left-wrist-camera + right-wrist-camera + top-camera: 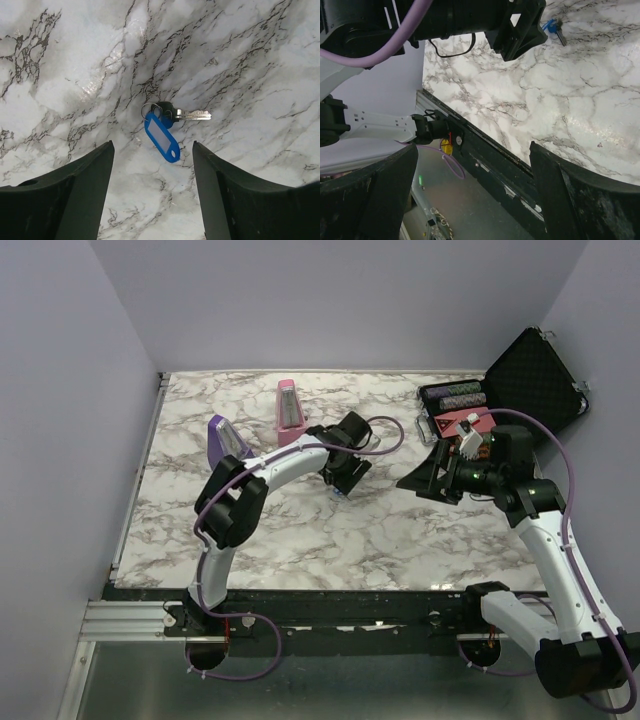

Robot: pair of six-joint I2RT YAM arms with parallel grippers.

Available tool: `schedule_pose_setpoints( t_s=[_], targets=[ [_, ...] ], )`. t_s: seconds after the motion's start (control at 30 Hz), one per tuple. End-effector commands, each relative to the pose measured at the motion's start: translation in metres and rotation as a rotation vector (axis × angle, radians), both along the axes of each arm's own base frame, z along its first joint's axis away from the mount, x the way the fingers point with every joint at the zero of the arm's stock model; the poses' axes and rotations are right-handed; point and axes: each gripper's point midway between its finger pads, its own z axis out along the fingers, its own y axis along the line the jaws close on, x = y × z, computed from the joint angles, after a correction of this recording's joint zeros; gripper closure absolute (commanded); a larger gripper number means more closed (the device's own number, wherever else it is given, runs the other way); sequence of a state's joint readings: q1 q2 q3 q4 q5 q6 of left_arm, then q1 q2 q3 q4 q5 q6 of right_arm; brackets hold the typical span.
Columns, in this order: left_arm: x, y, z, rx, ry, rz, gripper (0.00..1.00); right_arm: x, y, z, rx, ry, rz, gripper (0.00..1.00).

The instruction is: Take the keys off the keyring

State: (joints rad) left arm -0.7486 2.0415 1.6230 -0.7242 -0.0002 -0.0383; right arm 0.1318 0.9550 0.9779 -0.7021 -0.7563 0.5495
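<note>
The keys (166, 126) lie on the marble table: a bright-blue oblong tag (161, 137), a silver key (192, 115) and a thin ring (148, 109). My left gripper (152, 150) is open and hovers just above them, the tag a little ahead of the gap between the fingers. In the top view the left gripper (344, 480) hides most of the bundle. The keys also show small in the right wrist view (554, 27). My right gripper (428, 478) is open and empty, held in the air to the right of the left one.
A pink wedge (289, 412) and a purple wedge (226, 439) stand at the back left. An open black case (528, 380) with poker chips sits at the back right. The table's near edge rail (485, 150) shows in the right wrist view.
</note>
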Motion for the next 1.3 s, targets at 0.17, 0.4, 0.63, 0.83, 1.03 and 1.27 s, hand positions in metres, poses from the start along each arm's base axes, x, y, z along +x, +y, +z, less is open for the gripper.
schedule_pose_setpoints(
  t_s=[0.17,0.4,0.63,0.83,1.03,1.27],
  targets=[
    [0.006,0.002,-0.026,0.099,-0.017,0.004,0.38,0.000,0.000,-0.002,-0.014,0.004,0.005,0.00],
    [0.009,-0.003,-0.024,0.093,-0.026,-0.003,0.42,0.003,0.000,-0.002,-0.023,0.002,0.018,0.00],
    [0.011,-0.005,-0.024,0.097,-0.028,-0.006,0.47,0.002,-0.001,-0.002,-0.038,-0.002,0.021,0.00],
    [0.008,-0.003,-0.028,0.108,-0.018,-0.008,0.55,0.002,-0.001,-0.003,-0.039,0.002,0.023,0.00],
    [0.007,-0.002,-0.027,0.108,-0.017,-0.011,0.71,0.002,-0.001,-0.003,-0.032,0.002,0.019,0.00],
    [0.010,-0.005,-0.009,0.089,-0.037,-0.006,1.00,0.002,-0.001,-0.001,-0.027,-0.003,0.013,0.00]
  ],
)
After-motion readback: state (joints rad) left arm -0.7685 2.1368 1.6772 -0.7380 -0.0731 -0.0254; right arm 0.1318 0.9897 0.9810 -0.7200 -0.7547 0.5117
